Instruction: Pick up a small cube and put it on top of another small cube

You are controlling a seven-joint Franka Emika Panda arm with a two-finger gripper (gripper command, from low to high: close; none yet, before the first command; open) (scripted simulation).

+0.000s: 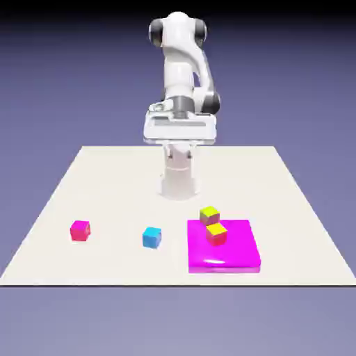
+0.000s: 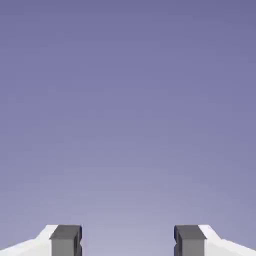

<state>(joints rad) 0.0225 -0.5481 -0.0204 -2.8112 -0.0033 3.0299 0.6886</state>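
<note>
The small bright cyan-blue cube [image 1: 151, 237] rests on the table near the front, left of a flat magenta slab [image 1: 236, 256]. The cube with a lime-yellow top and dull brownish-pink sides [image 1: 209, 215] stands at the slab's far edge. My gripper [image 1: 179, 131] hangs high above the table's far side, well away from both cubes. In the hand view the gripper [image 2: 127, 240] is open, its grey fingertips [image 2: 66, 240] wide apart with nothing between them. That view shows only the backdrop.
A cube with an orange-yellow top and red-pink sides [image 1: 216, 233] stands on the magenta slab, close in front of the lime-topped cube. An all-magenta cube [image 1: 80, 230] lies at the exterior view's left. The robot's base [image 1: 179, 177] stands behind the cubes.
</note>
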